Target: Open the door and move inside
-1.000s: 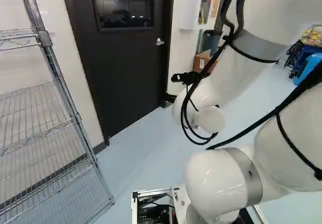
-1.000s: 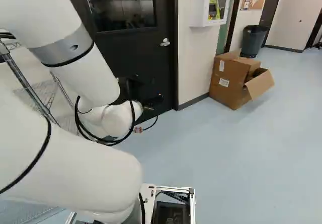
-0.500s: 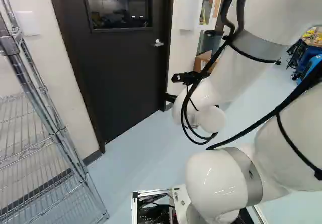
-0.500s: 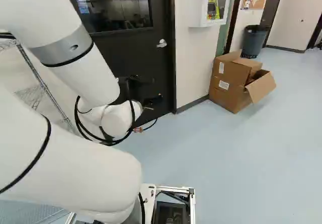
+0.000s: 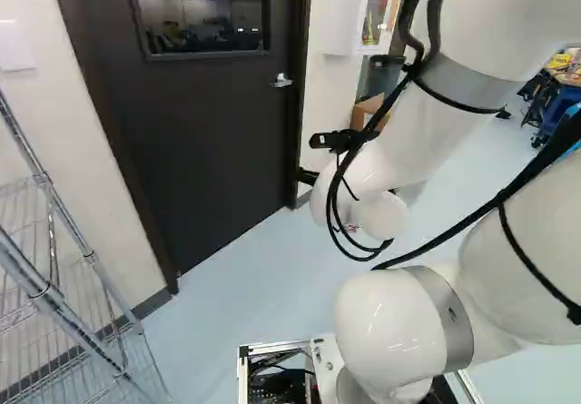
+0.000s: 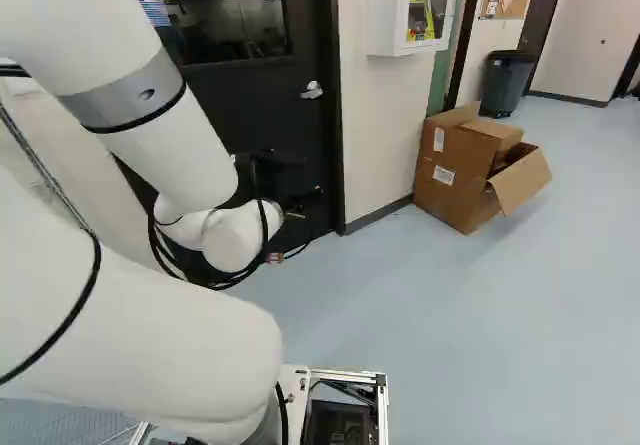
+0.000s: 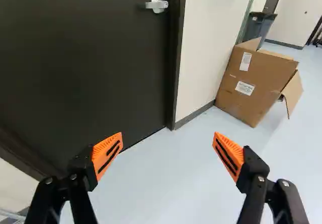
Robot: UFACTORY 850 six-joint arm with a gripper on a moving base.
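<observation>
The dark door stands shut in its frame, with a window in its upper part. Its silver lever handle is on the door's right side in the right base view. My gripper is below the handle in that view, partly hidden by the arm's wrist and cables. In the wrist view the gripper is wide open, orange pads apart and nothing between them. The handle lies ahead of the fingers, well beyond their tips, near the door's latch edge.
A wire shelf stands close at the left of the left base view. Right of the door are a wall with a white cabinet, an open cardboard box and a grey bin.
The base has moved closer to the door; the wire shelf slides left and nearer in the left base view. The arm holds its pose against its lowest joint. The door looks unchanged.
</observation>
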